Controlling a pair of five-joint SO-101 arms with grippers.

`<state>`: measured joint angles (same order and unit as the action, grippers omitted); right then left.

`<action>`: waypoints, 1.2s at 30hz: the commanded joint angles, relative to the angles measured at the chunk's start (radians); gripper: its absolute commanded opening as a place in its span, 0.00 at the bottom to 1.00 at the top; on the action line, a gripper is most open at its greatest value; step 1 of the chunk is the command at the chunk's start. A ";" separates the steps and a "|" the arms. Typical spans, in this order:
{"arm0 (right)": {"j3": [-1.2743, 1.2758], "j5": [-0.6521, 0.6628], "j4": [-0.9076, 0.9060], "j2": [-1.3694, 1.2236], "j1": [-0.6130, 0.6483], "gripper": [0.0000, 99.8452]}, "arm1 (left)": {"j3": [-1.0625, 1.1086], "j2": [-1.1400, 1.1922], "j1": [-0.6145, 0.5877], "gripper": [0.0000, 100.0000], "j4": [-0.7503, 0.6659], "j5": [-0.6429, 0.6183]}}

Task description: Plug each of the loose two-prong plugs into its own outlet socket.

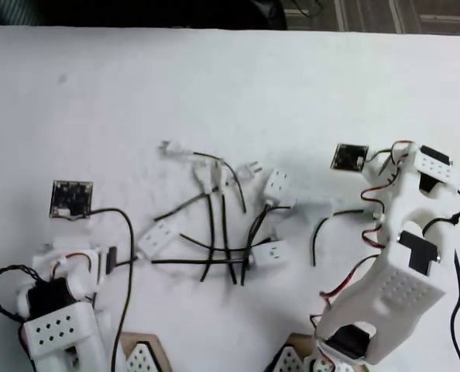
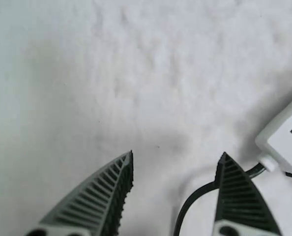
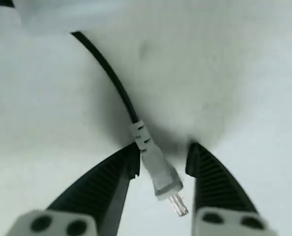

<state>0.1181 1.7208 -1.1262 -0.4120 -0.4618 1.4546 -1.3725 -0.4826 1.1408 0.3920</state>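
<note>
Clearly the coming move turns on the small grey two-prong plug (image 3: 156,172), which lies on the white table (image 3: 244,73) right between the fingers of the right gripper (image 3: 163,146). Its long axis runs along the gripper's own reach, not across it. The metal prongs (image 3: 178,206) point back toward the wrist, and its thin black cord (image 3: 106,69) leads off away from the arm. We judge the right arm to be the nearer one for this plug, and a squeeze would catch the body on its two sides. The right jaws stand moderately apart, one finger on either side of the plug, and hold nothing. One finger looks close to the plug's ribbed collar, though we cannot quite tell whether it touches. The left gripper (image 2: 177,154) hangs wide apart over bare table, empty, with a white square outlet socket (image 2: 283,140) just beside one finger and a second black cord (image 2: 195,196) curling by it. From above, more white sockets (image 1: 276,186) lie between the two arms.
</note>
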 commanded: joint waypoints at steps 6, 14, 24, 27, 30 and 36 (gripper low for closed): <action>-0.002 0.002 -0.125 0.059 -0.005 0.02 | -0.006 -0.008 -0.002 0.28 -0.014 0.000; 0.000 -0.084 -0.397 0.239 0.004 0.02 | -0.006 -0.008 -0.002 0.28 -0.014 0.000; 0.005 -0.146 -0.585 0.578 0.013 0.02 | -0.006 -0.008 -0.002 0.28 -0.014 0.000; 0.023 -0.190 -0.587 0.679 0.016 0.02 | -0.008 -0.008 -0.002 0.28 -0.014 -0.003; 0.064 -0.276 -0.585 0.773 0.053 0.02 | -0.009 -0.008 -0.002 0.28 -0.015 -0.006; 0.092 -0.400 -0.585 0.963 0.145 0.02 | -0.009 -0.008 -0.002 0.28 -0.015 -0.006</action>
<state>0.2148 1.3755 -1.7077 0.4427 -0.3621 1.4546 -1.3725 -0.4826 1.1408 0.3920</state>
